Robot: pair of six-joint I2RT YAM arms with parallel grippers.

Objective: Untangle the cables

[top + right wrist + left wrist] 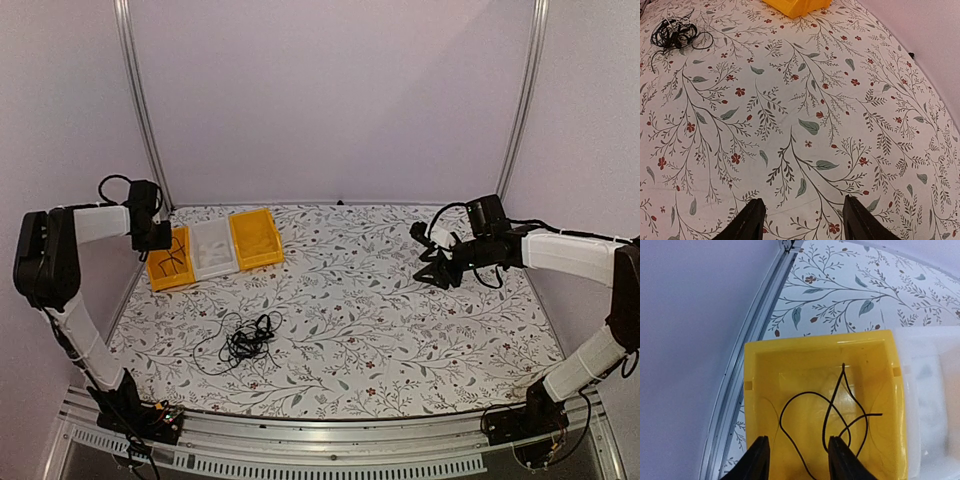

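Between the fingers of our left gripper (799, 445), which stood apart and clamped nothing, one loose cable (837, 405) ran out and lay in slack loops on the floor of the yellow bin (752, 390) directly beneath. We judged that the gripper hung there because this bin is where a freed cable belongs, and that the jaws were parted so the wire could lie on its own. Touching that bin, to the right of the fingers, sat a clear bin (927, 390), its contents too washed-out to tell. Only this wrist view showed the wire's loops; from above they were a few dark lines.

Our right gripper (805, 202) was likewise open and empty, hovering over the patterned table (805, 125), probably waiting its turn. Far ahead of it and to its left lay the tangle (674, 32) of unsorted cables, well apart from both tools. The top view showed that spacing, and a second yellow bin (255, 238) beyond the clear one.
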